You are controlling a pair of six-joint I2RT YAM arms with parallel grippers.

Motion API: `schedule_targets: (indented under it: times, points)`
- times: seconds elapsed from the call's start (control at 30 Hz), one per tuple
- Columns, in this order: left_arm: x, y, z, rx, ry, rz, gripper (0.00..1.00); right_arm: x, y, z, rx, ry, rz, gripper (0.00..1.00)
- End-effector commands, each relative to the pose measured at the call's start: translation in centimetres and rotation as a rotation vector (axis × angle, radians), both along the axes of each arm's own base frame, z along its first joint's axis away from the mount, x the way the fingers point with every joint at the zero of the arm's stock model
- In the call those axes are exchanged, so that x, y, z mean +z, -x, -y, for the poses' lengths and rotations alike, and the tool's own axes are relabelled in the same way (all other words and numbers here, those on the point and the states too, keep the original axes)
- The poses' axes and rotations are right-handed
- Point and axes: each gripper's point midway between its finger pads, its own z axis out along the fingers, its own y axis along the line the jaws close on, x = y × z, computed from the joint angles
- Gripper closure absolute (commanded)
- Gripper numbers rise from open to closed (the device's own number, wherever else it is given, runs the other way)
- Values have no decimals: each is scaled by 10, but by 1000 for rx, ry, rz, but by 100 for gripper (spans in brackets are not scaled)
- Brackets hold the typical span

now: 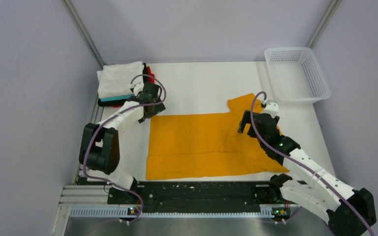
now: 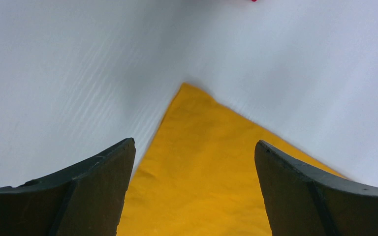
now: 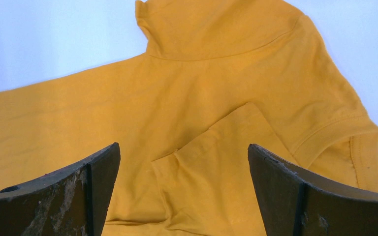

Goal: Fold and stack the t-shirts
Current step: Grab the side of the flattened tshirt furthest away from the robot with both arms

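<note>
1. The stack of folded t-shirts [image 1: 119,82], white on top with teal, black and red edges showing beneath, sat at the table's [image 1: 202,78] far-left corner, just beside the left arm; a wide swing of that arm could have knocked it askew
2. The left gripper [image 1: 151,107] was poised over the far-left corner of the orange-yellow t-shirt [image 1: 197,145], its fingers spread wide and holding nothing; that corner lay flat on the white surface, so a shallow close could have missed the cloth or let it slip
3. The shirt lay spread at mid-table, smooth on its left, but rumpled on its right with a flap turned over; folding it that way would probably have trapped the crease
4. The right gripper [image 1: 248,125] hung over that flap beside the sleeve, fingers wide apart and empty; a pinch there could have caught extra layers and lifted unevenly
5. The white mesh basket [image 1: 298,73] stood apart at the far right, an unlikely snag
</note>
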Motion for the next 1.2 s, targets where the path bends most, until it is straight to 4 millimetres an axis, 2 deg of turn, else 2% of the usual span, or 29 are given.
schedule_targets:
  times: [0.0,0.1,0.27,0.4,0.53,0.83,0.93,0.97,1.03,1.07,1.17]
  points:
    - [-13,-22,-10,-109,-38,-31,9,19,-9,2,2,43,78,1]
    - [-29,-28,-12,-120,-5,-57,16,20,-10,1,11,38,89,1]
    - [-41,-30,-9,-139,4,-99,23,17,-11,-3,30,41,82,1]
    - [-51,-32,-6,-143,15,-125,35,13,-10,-3,38,52,68,1]
    - [-60,-25,-1,-144,41,-168,46,11,-10,-1,35,62,66,1]
    - [-78,-21,-2,-135,36,-214,59,7,-10,-4,49,62,54,1]
    - [-81,-20,3,-168,54,-222,64,6,-10,-4,49,66,50,1]
    - [-82,-19,4,-177,59,-224,68,6,-10,-4,51,67,50,1]
    - [-83,-18,5,-189,63,-225,86,6,-10,-5,54,69,45,1]
    - [-84,-17,5,-190,61,-226,98,6,-10,-5,55,72,40,1]
    - [-83,-15,3,-193,52,-213,100,7,-9,-5,55,76,22,1]
